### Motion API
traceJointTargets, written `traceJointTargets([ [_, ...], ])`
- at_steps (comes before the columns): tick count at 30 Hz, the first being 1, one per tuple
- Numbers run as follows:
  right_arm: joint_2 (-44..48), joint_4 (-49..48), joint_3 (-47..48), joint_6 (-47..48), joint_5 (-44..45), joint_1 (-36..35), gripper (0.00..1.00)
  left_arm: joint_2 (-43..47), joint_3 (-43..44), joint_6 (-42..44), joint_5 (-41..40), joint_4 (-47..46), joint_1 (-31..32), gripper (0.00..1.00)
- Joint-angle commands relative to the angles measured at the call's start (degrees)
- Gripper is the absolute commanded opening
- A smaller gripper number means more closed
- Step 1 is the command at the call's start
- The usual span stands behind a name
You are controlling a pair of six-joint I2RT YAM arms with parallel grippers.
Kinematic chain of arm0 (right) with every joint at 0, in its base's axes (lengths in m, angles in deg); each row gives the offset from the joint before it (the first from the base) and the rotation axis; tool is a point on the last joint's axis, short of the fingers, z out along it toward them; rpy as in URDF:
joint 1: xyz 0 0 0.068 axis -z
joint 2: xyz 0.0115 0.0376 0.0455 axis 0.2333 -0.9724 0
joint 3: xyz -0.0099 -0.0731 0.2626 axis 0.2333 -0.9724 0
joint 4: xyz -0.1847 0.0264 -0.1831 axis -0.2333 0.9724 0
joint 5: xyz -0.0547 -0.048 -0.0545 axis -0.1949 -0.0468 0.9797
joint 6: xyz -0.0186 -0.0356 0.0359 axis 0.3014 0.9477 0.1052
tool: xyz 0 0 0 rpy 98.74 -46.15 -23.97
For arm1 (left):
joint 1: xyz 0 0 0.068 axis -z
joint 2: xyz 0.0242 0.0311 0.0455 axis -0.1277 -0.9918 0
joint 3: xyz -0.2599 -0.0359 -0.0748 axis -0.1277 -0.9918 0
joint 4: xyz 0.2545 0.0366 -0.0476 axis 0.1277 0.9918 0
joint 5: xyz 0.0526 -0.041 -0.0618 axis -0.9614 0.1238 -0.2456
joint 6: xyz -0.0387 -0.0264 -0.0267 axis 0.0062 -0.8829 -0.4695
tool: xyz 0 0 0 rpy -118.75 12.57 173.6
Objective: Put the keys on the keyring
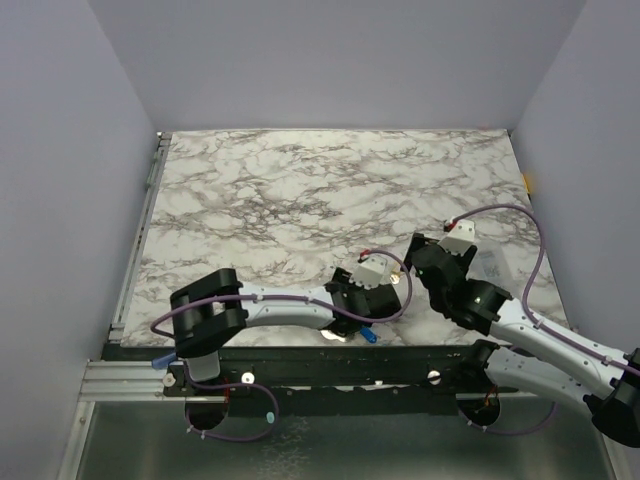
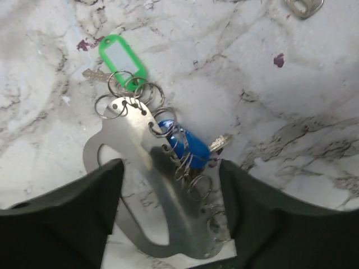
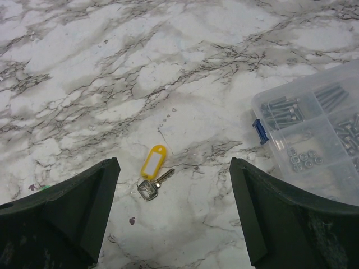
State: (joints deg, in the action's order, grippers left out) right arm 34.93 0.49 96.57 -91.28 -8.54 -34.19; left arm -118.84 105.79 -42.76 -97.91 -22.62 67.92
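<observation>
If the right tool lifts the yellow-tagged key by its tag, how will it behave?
The yellow-tagged key lies flat on the marble table, so pinching it probably means scraping the surface, and it may slide. Tag and key look loosely linked, so the key likely dangles and swings. It seems light: the open right tool dwarfs it.

- white marble-patterned tabletop [image 1: 300,180] with grey veins, evenly lit.
- plain pale lilac-grey walls [image 1: 330,60] rise at its left, far and right edges.
- aluminium rail [image 1: 136,260] runs along the left edge.
</observation>
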Motion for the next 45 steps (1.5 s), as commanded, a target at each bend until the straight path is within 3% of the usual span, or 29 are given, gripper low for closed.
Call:
traceJointTargets([
  [1,-0.08,-1.35,0.28,0.71,-1.19,-0.22,0.91,7.94,-2.9,8.94,6.51,-3.29,-0.64,0.85],
  [4,-0.42,-2.02,0.19,0.67,-1.83,-0.18,0.91,11.79,-4.11,10.08,9.71,-3.16,-0.65,0.88],
  [9,-1.62,-4.07,0.04,1.53,-4.11,-0.22,0.91,14.23,-6.51,12.86,12.57,-4.33,-1.4,0.52],
  [13,-2.05,-6.06,-0.23,3.85,-7.51,-0.22,0.91,12.27,-7.74,17.62,14.59,-5.14,-3.58,0.4],
  [19,-0.64,-7.12,-1.31,5.4,-10.53,-0.22,0.91,12.05,-12.24,20.88,18.98,-11.19,-7.73,0.46],
  [28,-0.65,-7.87,-1.87,5.63,-12.41,-0.22,0.9,8.44,-12.63,22.48,24.12,-15.74,-8.08,0.48],
  [32,-1.14,-7.85,-1.7,5.74,-12.52,-0.22,0.9,9.02,-13.21,22.39,25.3,-16.94,-8.03,0.73],
  [37,-1.48,-8.58,-1.66,6.55,-13.83,-0.22,0.9,8.53,-13.35,20.51,21.59,-18.7,-7.99,0.82],
  [41,-1.52,-7.56,-0.72,6.62,-14.25,-0.22,0.9,8.55,-12.54,15.37,11.76,-18.54,-7.94,0.81],
  [45,-0.85,-4.97,0.41,5.82,-14.26,-0.22,0.9,9.99,-13.74,10.82,4.33,-15.73,-11.11,0.74],
])
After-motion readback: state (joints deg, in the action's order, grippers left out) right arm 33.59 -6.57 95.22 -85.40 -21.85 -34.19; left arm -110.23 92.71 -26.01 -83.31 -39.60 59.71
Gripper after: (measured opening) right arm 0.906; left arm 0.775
